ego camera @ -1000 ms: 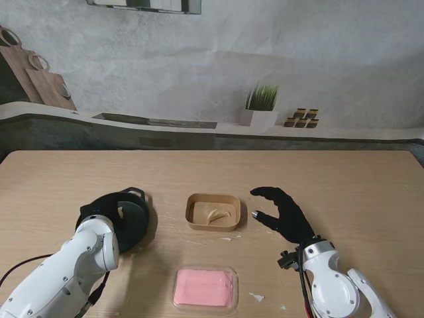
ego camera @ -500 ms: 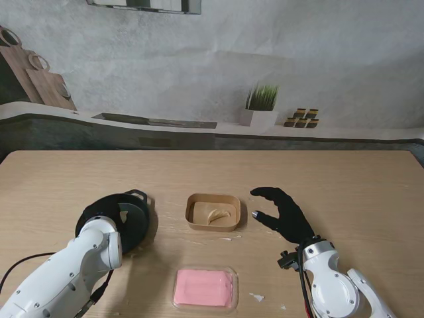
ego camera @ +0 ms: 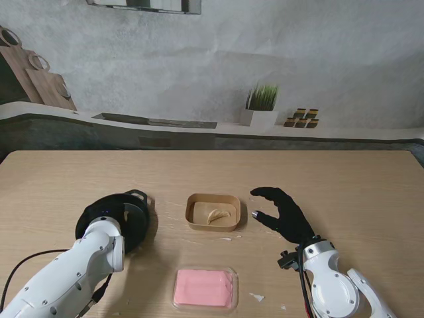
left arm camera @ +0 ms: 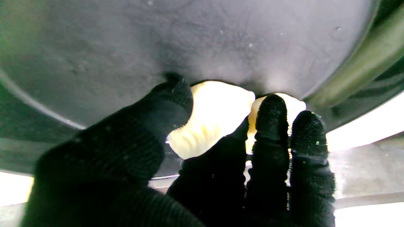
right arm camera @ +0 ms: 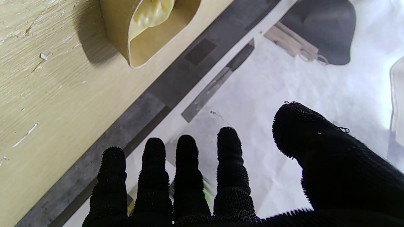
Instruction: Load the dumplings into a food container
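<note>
The left hand point(left arm camera: 176, 164) reaches into the black pan point(ego camera: 132, 215) on the left side of the table point(ego camera: 344, 179). In the left wrist view, the thumb and fingers point(left arm camera: 271, 126) are closed around a pale pleated dumpling point(left arm camera: 211, 119), which rests against the pan floor. A second dumpling point(left arm camera: 293, 105) lies just beside it, partly hidden behind the fingertips. From the stand view, the left arm covers most of the hand, so the grasp is confirmed by the wrist view only.

The container point(ego camera: 212, 212) (a tan, rounded paper box) sits at the table centre, to the right of the pan and apart from it. One dumpling in the container point(ego camera: 216, 214) lies on its floor.

The right hand point(ego camera: 283, 213) hovers just right of the container, fingers spread and holding nothing. In the right wrist view, the container corner point(right arm camera: 148, 34) is well apart from the fingertips.

A pink block in a clear tray point(ego camera: 204, 287) lies on the near side of the table, nearer to me than the container.
</note>
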Action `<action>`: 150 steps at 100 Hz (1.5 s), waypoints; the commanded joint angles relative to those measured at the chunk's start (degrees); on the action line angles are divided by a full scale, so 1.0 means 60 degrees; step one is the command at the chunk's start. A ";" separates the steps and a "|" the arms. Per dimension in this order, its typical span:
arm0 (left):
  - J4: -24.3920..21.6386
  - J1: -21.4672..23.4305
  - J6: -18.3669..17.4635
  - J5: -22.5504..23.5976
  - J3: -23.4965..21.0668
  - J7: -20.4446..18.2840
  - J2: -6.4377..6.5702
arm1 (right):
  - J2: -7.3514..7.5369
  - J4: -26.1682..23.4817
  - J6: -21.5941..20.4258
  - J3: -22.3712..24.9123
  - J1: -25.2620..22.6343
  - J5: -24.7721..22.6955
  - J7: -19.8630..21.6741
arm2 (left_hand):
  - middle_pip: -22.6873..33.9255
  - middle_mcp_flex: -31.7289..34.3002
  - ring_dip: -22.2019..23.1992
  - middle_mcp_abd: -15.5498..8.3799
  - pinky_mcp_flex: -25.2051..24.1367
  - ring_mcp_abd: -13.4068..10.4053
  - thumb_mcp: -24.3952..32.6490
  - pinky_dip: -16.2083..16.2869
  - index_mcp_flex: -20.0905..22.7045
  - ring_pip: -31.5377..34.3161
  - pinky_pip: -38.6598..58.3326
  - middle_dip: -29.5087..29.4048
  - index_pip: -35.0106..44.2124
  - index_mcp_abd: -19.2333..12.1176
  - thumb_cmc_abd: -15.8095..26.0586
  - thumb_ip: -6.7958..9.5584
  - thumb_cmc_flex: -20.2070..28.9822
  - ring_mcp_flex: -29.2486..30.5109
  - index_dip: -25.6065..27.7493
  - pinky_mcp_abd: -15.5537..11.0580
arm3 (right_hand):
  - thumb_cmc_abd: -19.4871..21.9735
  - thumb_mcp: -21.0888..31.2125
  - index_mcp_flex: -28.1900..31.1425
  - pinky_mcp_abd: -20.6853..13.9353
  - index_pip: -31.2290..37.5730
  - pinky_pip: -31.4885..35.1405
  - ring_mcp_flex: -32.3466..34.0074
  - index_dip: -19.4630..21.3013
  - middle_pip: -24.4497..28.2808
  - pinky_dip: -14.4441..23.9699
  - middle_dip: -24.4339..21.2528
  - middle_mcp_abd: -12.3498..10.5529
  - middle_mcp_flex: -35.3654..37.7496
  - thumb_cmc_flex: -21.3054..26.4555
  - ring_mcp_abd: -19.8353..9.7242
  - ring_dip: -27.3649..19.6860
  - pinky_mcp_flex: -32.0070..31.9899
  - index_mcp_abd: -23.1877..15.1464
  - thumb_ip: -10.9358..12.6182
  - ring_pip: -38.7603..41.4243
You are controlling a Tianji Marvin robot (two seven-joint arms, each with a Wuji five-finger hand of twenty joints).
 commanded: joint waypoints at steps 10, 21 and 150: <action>0.0506 0.0116 -0.0029 -0.0267 0.0227 0.0356 -0.0143 | -0.0075 -0.0053 0.0035 -0.0035 -0.0062 0.0016 0.0118 | -0.0395 0.1058 0.0253 -0.0521 0.0619 -0.0063 -0.0389 0.0223 0.0531 0.0570 0.0820 0.0934 0.0186 -0.1406 -0.0842 -0.0558 0.0948 0.0764 -0.0416 0.0266 | 0.0098 -0.0026 0.0041 -0.0065 0.0047 0.0073 -0.0075 0.0002 0.0189 0.0164 0.0044 0.0053 -0.0066 -0.0145 -0.0036 0.0092 0.0050 -0.0202 0.0343 0.0099; 0.0625 0.0110 -0.0025 -0.0373 0.0305 0.0563 -0.0169 | -0.0077 -0.0061 0.0050 -0.0034 -0.0063 0.0037 0.0120 | -0.0447 0.1275 0.0280 -0.0598 0.0857 -0.0154 -0.0431 0.0199 0.0534 0.0712 0.0960 0.1250 0.0515 -0.1534 -0.1043 -0.0573 0.1170 0.0988 -0.0279 0.0243 | 0.0106 -0.0031 0.0024 -0.0063 0.0046 0.0068 -0.0075 0.0002 0.0184 0.0162 0.0042 0.0037 -0.0078 -0.0149 -0.0048 0.0091 0.0037 -0.0199 0.0343 0.0094; -0.0386 0.1985 -0.2696 -0.0214 -0.2180 0.4470 -0.0639 | -0.0071 -0.0035 0.0191 -0.0181 0.0015 0.0066 0.0173 | -0.1041 0.3540 0.0324 -0.0713 0.2662 -0.0057 0.1337 -0.0478 0.1617 0.0653 0.1475 0.2933 0.2236 -0.2480 -0.2064 0.0120 0.1177 0.3083 0.1061 0.0775 | 0.0136 -0.0022 -0.0001 -0.0025 0.0050 0.0087 0.0000 0.0003 0.0172 0.0146 0.0044 0.0040 -0.0025 -0.0152 -0.0041 0.0093 0.0092 -0.0229 0.0346 0.0086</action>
